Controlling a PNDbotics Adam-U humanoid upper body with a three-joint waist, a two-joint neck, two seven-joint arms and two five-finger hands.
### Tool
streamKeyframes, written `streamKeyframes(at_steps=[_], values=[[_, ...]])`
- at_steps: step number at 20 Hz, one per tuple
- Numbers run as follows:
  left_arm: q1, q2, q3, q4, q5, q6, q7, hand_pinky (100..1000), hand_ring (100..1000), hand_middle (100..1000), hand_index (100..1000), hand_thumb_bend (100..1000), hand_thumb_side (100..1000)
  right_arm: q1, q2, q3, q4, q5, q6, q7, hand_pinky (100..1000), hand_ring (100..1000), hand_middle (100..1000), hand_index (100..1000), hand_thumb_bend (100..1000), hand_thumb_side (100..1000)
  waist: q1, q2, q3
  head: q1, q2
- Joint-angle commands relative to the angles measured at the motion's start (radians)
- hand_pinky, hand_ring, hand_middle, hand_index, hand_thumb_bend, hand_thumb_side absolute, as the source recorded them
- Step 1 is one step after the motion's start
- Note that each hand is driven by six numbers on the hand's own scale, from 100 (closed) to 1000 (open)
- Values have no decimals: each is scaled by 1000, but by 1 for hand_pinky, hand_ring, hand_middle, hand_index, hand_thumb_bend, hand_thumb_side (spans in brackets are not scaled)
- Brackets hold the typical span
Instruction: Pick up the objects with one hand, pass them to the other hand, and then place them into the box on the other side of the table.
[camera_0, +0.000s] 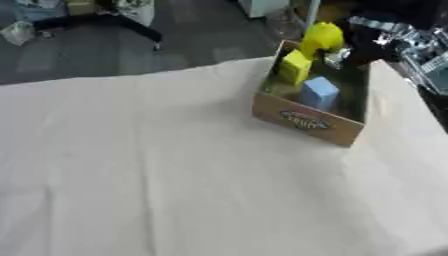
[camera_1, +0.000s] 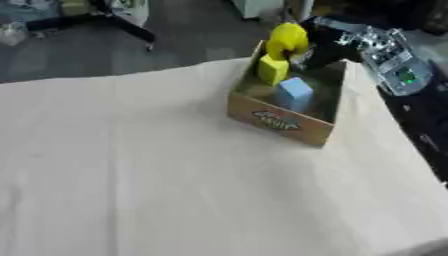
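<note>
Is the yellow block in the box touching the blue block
Cannot tell. In the left eye view the yellow block and the blue block stand close together inside the box, but the blur hides whether a gap separates them.

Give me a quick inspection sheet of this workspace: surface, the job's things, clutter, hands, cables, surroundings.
Surface: table under a pale, slightly creased cloth.
Job's things: cardboard box at the table's far right, holding a yellow block and a light blue block; a rounded yellow object sits at its far end, held by the right hand.
Clutter: nothing seen on the cloth outside the box.
Hands: right hand reaches in from the upper right, fingers round the yellow object; left hand not in view.
Cables: nothing seen.
Surroundings: dark floor beyond the table, with furniture legs and blurred items at the far edge.
</note>
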Motion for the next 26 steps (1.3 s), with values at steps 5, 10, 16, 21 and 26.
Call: streamKeyframes(at_steps=[5, 10, 16, 21, 26], values=[[-16, 0, 17, -19, -29, 56, 76, 700, 645, 608, 752, 711, 595, -19, -19, -27, 0, 181, -143, -120, 989, 730, 546, 676, 313, 187, 13, 3, 3, -3, -16], [-19, -4, 17, -24, -36, 55, 70, 700, 645, 608, 753, 709, 596, -33, -4, -25, 51, 245, -178, -155, 1000, 795, 682, 816, 419, 196, 14, 4, 6, -3, -16], [-17, -4, 19, -23, -38, 58, 68, 701, 646, 609, 754, 706, 598, -30, -4, -28, 80, 289, -200, -131, 1000, 854, 771, 931, 415, 147, 14, 5, 8, 4, -11], [-14, -4, 21, -23, -40, 60, 70, 706, 645, 609, 755, 704, 597, -28, -9, -44, 78, 346, -180, -166, 1000, 839, 770, 936, 433, 278, 15, 4, 4, 17, -9], [-8, -13, 38, -30, -38, 68, 86, 699, 639, 603, 751, 698, 588, 13, -16, -89, -30, 164, -116, -247, 1000, 801, 748, 919, 100, 211, 21, 4, 4, 46, -8]])
